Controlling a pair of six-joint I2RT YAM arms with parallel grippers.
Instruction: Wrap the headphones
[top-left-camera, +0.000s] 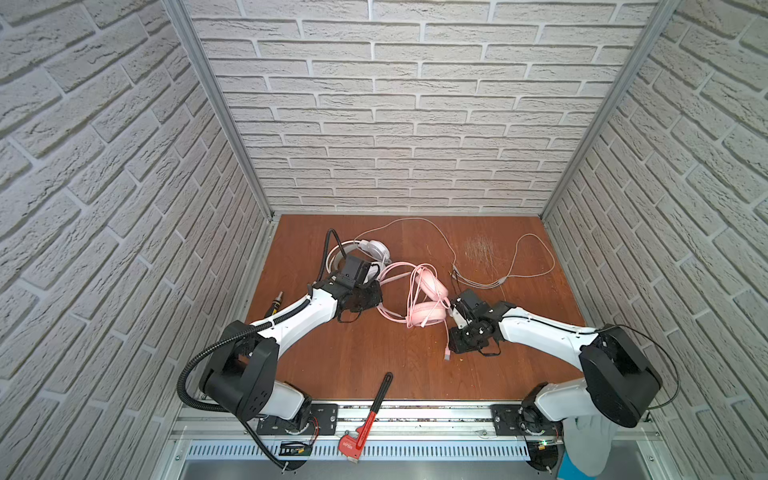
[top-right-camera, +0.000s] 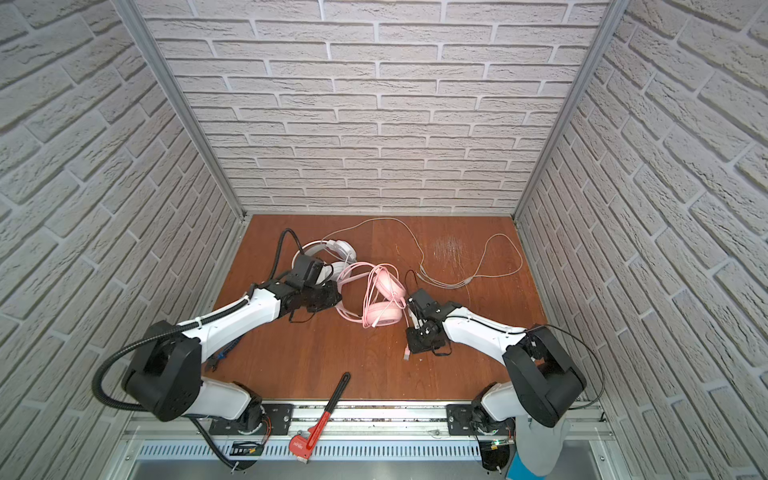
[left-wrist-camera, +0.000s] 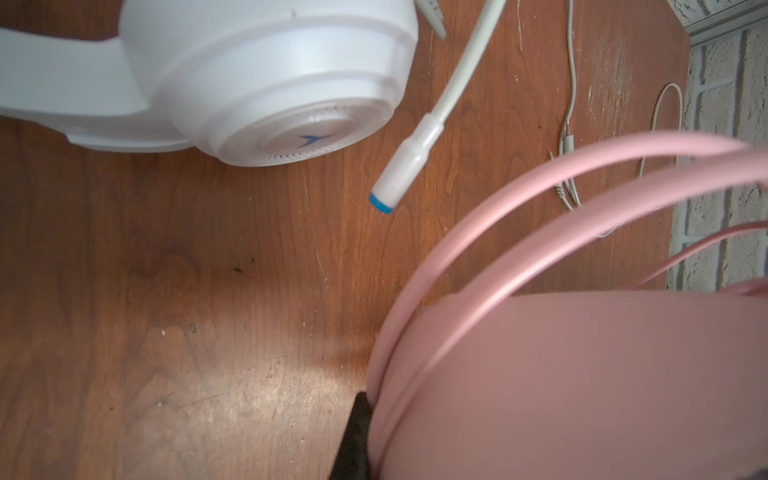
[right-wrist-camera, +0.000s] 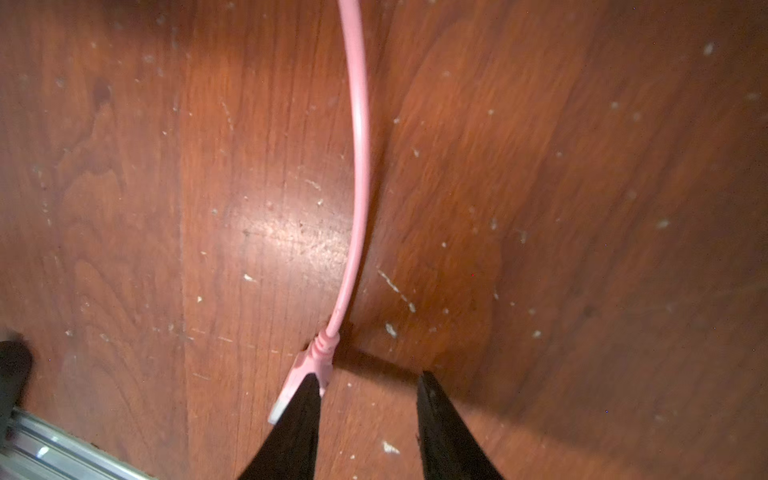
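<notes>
Right wrist view: the right gripper (right-wrist-camera: 370, 399), jaws partly apart, hovers by the pink plug (right-wrist-camera: 301, 376) lying on the table (right-wrist-camera: 124, 208). With the left gripper (top-left-camera: 374, 300) clamped on the pink headphones (top-left-camera: 426, 318) mid-table, the unheld cable (right-wrist-camera: 361, 145) may unwind.

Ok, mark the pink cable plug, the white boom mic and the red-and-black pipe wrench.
Pink cable plug (right-wrist-camera: 305, 365): right wrist view, on the plug body.
White boom mic (left-wrist-camera: 382, 203): left wrist view, on its blue tip.
Red-and-black pipe wrench (top-left-camera: 348, 445): a top view, on the red head.
</notes>
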